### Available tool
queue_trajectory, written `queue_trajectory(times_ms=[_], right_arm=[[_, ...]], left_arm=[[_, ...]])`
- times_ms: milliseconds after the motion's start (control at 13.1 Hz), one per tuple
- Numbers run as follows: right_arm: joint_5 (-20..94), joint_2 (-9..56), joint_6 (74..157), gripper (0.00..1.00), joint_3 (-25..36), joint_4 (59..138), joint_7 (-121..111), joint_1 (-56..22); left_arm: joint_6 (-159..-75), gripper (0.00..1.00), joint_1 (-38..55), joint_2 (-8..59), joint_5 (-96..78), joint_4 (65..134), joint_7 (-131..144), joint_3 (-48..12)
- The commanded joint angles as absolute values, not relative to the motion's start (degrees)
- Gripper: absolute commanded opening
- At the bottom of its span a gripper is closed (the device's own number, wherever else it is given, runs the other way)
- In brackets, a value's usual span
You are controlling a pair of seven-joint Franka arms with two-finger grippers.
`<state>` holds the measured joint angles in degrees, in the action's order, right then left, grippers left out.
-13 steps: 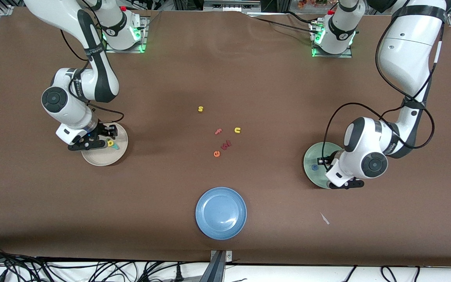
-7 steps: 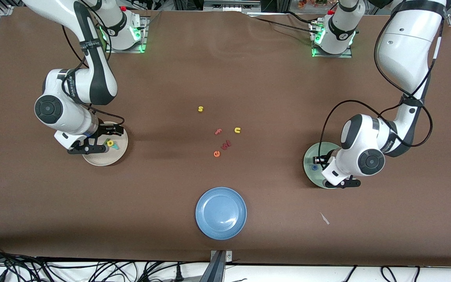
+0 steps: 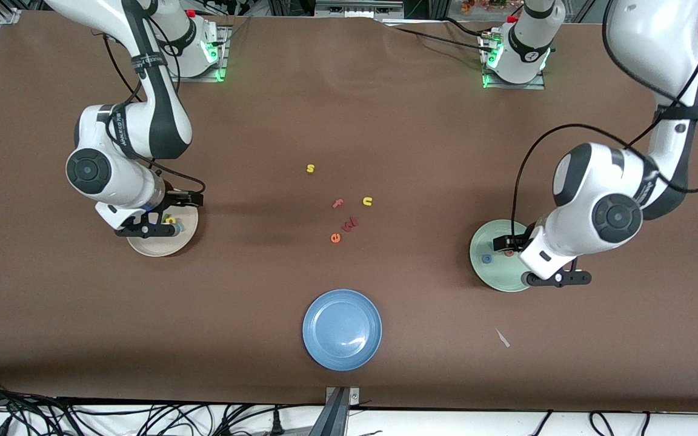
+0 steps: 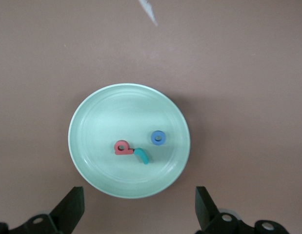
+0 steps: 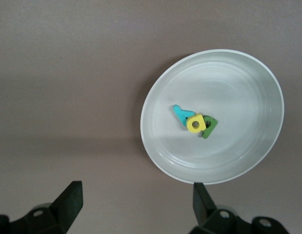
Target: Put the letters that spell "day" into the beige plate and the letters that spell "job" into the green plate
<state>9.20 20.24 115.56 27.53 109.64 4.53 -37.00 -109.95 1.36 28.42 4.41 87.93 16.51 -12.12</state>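
Note:
The green plate (image 4: pixel 97 122) holds the letters of "job": a pinkish-red stem-and-bowl letter (image 4: pixel 122 147), a teal "j" (image 4: pixel 142 156) touching it, and a blue "o" (image 4: pixel 158 138). My left gripper (image 4: pixel 138 214) hangs open and empty above this plate's rim. The beige plate (image 5: pixel 229 78) holds the letters of "day" in one clump: a teal "y" (image 5: pixel 181 114), a yellow "a" (image 5: pixel 195 123) and a dark green "d" (image 5: pixel 210 126). Over the bare table beside that plate, my right gripper (image 5: pixel 136 204) is open and empty. The front view shows the beige plate (image 3: pixel 161 245) and green plate (image 3: pixel 497 275) at the two ends of the table.
A blue plate (image 3: pixel 342 329) lies near the front camera, mid-table. Loose letters lie in the middle: yellow "s" (image 3: pixel 310 168), pink "f" (image 3: pixel 338 203), yellow "u" (image 3: pixel 368 201), orange "e" (image 3: pixel 335 238) and a dark red letter (image 3: pixel 349 224). A white scrap (image 3: pixel 502 337) lies near the green plate.
My left gripper has opened, the pinkish-red letter now lies in the green plate, and that arm has risen. My right gripper has opened wider and lifted off the beige plate.

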Motion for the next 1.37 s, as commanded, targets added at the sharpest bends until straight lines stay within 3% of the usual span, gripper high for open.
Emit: queue_trajectory(times_ms=[0,533,837,1066,1294], right_arm=[[10.2,20.5,110.8,1.00,27.6,105.4,6.0,-37.0],[10.1,20.6,109.8,1.00,27.5,104.3,7.9,-38.0],[10.1,20.1,108.6,1.00,27.5,103.9,7.8,-38.5],[9.8,20.1,102.1,1.00,28.0,99.9,7.7,-38.2],[9.6,19.8,100.2,1.00,30.7,99.1,5.9,-39.3]], left_arm=[[-107.6,1.00,1.1,23.7,5.0,88.2,15.9,-13.1],[-97.7,1.00,0.0,22.2,4.7,77.6,9.8,-13.1],[-96.5,1.00,-1.6,20.1,2.3,77.4,8.9,-13.0],[-95.4,1.00,-1.5,19.6,2.2,77.6,8.3,-12.2],[-96.1,1.00,0.4,14.0,2.4,83.3,8.1,-9.5]])
